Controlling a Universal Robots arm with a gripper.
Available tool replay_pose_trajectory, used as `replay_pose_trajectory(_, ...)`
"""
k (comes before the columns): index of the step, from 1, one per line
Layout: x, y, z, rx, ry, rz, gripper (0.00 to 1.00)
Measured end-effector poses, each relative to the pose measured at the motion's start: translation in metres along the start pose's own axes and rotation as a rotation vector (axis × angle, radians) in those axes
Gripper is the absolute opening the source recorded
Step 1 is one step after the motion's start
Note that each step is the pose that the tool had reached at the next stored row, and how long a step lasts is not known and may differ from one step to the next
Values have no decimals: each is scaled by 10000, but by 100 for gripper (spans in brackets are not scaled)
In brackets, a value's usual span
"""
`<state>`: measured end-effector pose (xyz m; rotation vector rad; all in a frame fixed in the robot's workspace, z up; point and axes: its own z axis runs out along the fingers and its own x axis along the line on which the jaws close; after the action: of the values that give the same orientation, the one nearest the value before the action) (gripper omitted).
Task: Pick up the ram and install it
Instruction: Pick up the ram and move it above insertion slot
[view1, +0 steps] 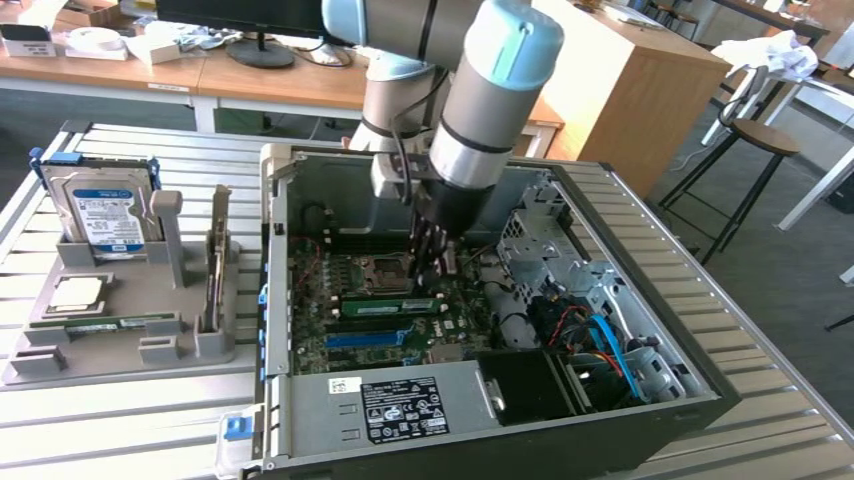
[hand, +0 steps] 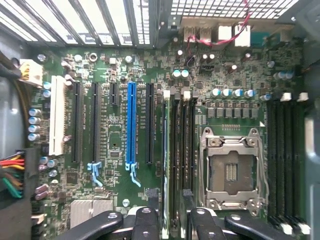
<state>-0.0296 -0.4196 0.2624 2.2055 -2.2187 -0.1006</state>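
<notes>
A green ram stick (view1: 387, 303) sits on edge in a memory slot of the motherboard (view1: 334, 325) inside the open computer case. In the wrist view the ram (hand: 164, 150) shows as a thin edge in the slot beside the CPU socket (hand: 230, 170). My gripper (view1: 434, 268) hangs inside the case just above that slot. Its black fingers (hand: 150, 200) stand apart on either side of the stick's line without touching it, so the gripper (hand: 168, 200) is open and holds nothing. Another green stick (view1: 114, 322) stands on edge in the grey holder (view1: 120, 350) at the exterior view's left.
The grey holder also carries a blue-labelled hard drive (view1: 107, 215), a square silver processor (view1: 76, 292) and an upright card (view1: 216, 262). The case walls, the power supply (view1: 400, 405) and a drive cage with cables (view1: 587, 330) surround the motherboard. A blue expansion slot (hand: 131, 125) runs parallel to the memory slots.
</notes>
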Motion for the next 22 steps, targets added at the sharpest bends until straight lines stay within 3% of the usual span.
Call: replay_pose_trajectory(22,-27,37,-733,0,1,0,31)
